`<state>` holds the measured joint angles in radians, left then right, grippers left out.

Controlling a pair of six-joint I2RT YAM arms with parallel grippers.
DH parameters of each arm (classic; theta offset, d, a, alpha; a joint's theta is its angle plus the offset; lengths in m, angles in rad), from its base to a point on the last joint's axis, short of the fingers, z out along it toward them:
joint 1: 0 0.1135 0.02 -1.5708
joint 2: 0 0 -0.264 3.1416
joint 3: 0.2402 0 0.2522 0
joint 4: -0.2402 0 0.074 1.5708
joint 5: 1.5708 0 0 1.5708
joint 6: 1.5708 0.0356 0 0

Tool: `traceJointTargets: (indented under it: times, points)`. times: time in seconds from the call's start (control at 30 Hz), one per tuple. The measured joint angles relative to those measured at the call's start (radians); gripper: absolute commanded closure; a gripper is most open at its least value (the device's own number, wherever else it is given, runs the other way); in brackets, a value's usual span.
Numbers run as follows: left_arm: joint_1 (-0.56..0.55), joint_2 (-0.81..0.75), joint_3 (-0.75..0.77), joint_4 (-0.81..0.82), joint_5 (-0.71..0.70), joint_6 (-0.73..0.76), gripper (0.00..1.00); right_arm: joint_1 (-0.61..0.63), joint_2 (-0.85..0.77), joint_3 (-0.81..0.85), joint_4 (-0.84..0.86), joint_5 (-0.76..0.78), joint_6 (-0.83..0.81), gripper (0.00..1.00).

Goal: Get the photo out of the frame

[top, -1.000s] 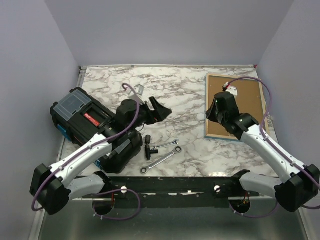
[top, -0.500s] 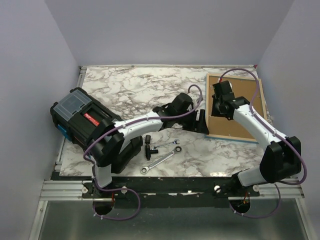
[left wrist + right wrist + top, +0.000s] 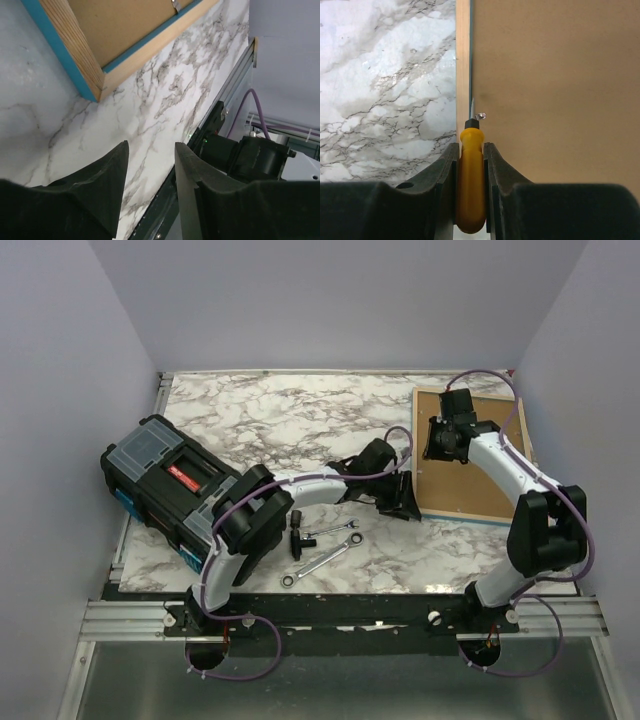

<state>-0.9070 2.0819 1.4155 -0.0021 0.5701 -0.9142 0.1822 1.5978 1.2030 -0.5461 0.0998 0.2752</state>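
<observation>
The frame [image 3: 500, 508] lies face down at the table's right, its turquoise border and wooden rail [image 3: 75, 65] showing round the brown backing board [image 3: 480, 460]. The photo is hidden beneath the board. My right gripper [image 3: 441, 440] is over the frame's left rail. In the right wrist view this gripper [image 3: 470, 147] is shut on a yellow-handled screwdriver [image 3: 470, 190], whose blade tip reaches a small metal clip [image 3: 480, 116] at the board's edge. My left gripper [image 3: 405, 502] is open and empty, low beside the frame's near-left corner; its fingertips [image 3: 120, 155] stand apart.
A black toolbox [image 3: 165, 475] lies at the left. Two wrenches [image 3: 322, 558] and a small black tool [image 3: 297, 530] lie near the front middle. Another clip [image 3: 175, 6] sits on the frame's near rail.
My left arm has swung right across the table and lowered to the frame's near-left corner. My right gripper has shifted a little farther back along the frame's left rail.
</observation>
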Motion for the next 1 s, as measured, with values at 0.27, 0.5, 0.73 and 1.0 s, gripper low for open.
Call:
traceJointTargets:
  times: [0.27,0.5,0.73,1.0]
  points:
    - [0.012,0.081,0.097,-0.050,-0.005,-0.002,0.61,0.000,0.035,0.006,0.022,-0.043,-0.007,0.99]
    - [0.026,0.099,0.116,-0.063,-0.022,-0.005,0.62,0.000,0.026,-0.008,0.031,-0.044,-0.006,1.00]
    - [0.031,0.098,0.098,-0.051,-0.041,-0.008,0.62,0.000,-0.003,-0.031,0.019,-0.035,0.013,1.00]
    - [0.024,0.058,0.007,-0.052,-0.165,0.060,0.55,0.000,0.016,-0.010,0.009,-0.013,0.008,1.00]
